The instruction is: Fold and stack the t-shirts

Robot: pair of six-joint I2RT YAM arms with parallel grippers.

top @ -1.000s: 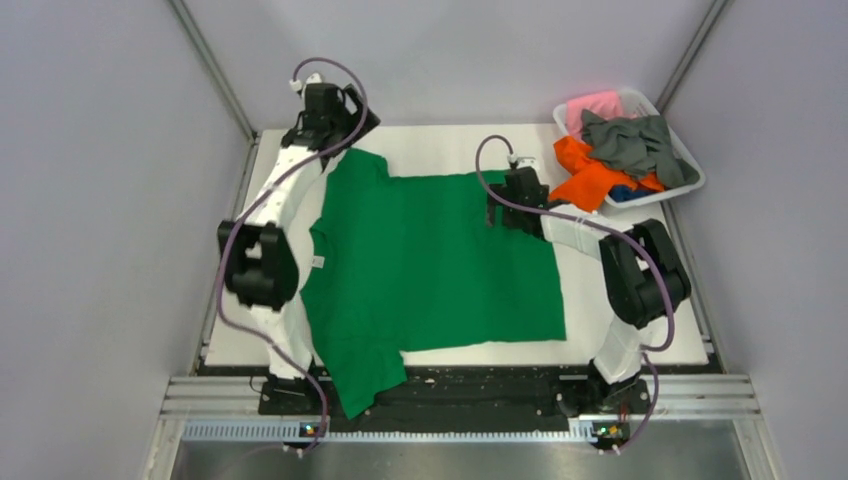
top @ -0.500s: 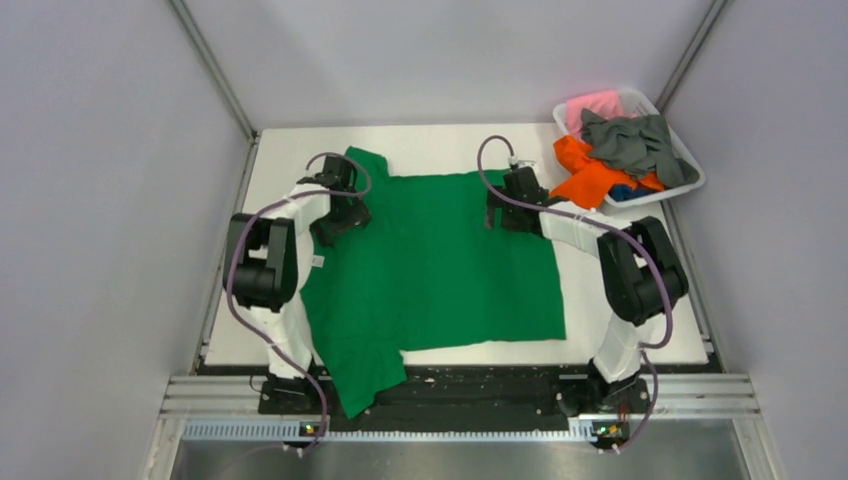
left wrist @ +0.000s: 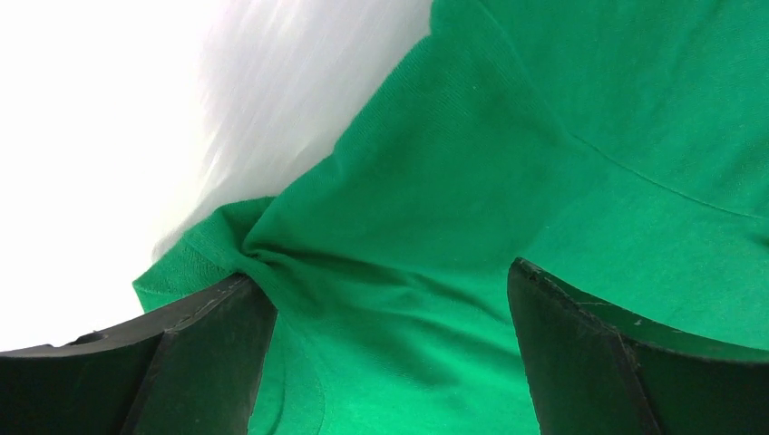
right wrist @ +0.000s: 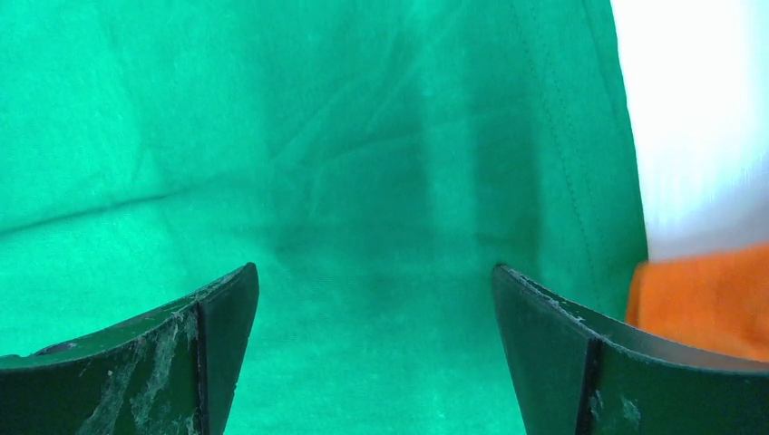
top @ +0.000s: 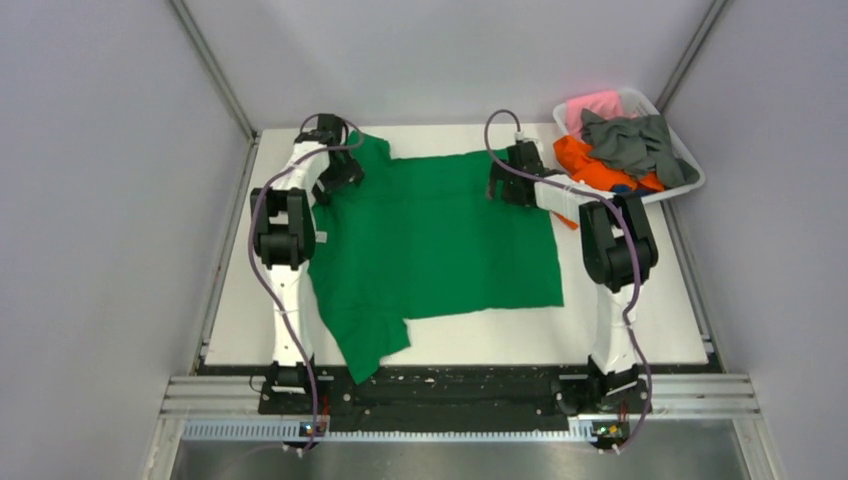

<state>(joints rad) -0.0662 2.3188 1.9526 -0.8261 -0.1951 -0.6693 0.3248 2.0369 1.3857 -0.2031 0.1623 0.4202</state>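
The left fingers (left wrist: 199, 362) hang spread wide over the far-left sleeve of the green t-shirt (top: 440, 240), which lies spread across the table (top: 630, 310). The right fingers (right wrist: 562, 362) gape, holding nothing, over its far-right corner, near the basket (top: 690, 182) of other t-shirts (top: 625, 140).

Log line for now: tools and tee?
left tool: open over sleeve | right tool: open over hem | green tee: spread, unfolded | basket: other tees

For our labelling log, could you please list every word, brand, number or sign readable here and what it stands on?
Nothing here can be read.
The small white tag at the collar of the bright green cloth t-shirt: too small to read.
The white plastic basket: no marking visible.
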